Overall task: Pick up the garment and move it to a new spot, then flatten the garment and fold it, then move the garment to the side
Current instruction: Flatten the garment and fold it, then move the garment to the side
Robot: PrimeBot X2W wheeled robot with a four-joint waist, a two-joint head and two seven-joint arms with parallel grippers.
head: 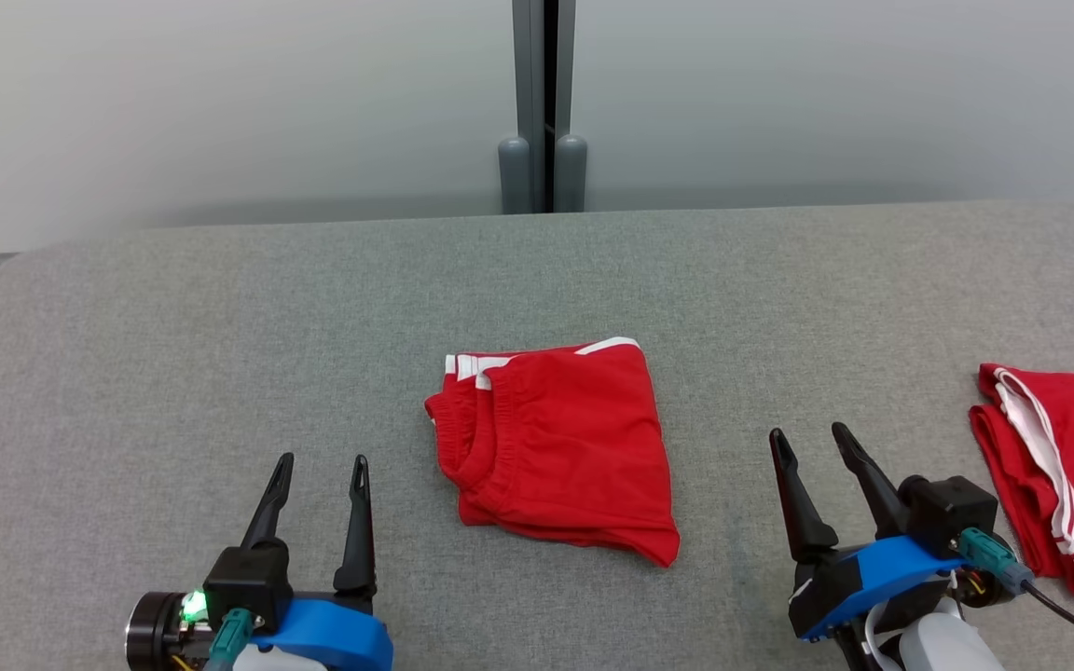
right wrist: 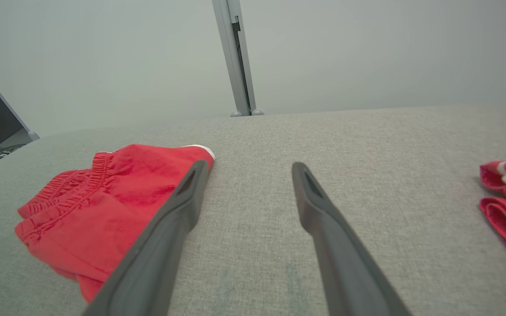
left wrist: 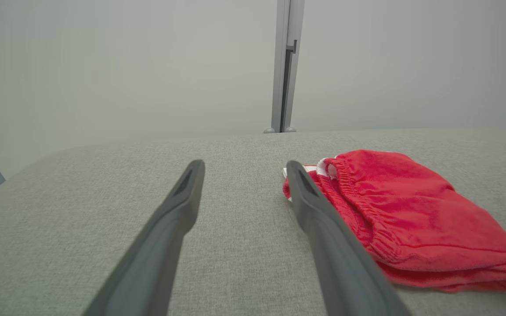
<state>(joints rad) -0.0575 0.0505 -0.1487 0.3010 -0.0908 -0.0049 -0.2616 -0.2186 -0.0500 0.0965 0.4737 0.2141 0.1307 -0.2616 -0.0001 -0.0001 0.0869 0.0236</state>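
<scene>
In the head view, you see the folded red garment (head: 556, 447) in the middle of the gray table (head: 220, 326). It lies between your left gripper (head: 323, 459) and right gripper (head: 808, 431). Both have jaws spread wide and hold nothing. In the left wrist view, the garment lies to the right of the fingers. In the right wrist view, it lies to the left.

Folded red garment (head: 556, 447) with white trim lies flat at the table's middle
</scene>
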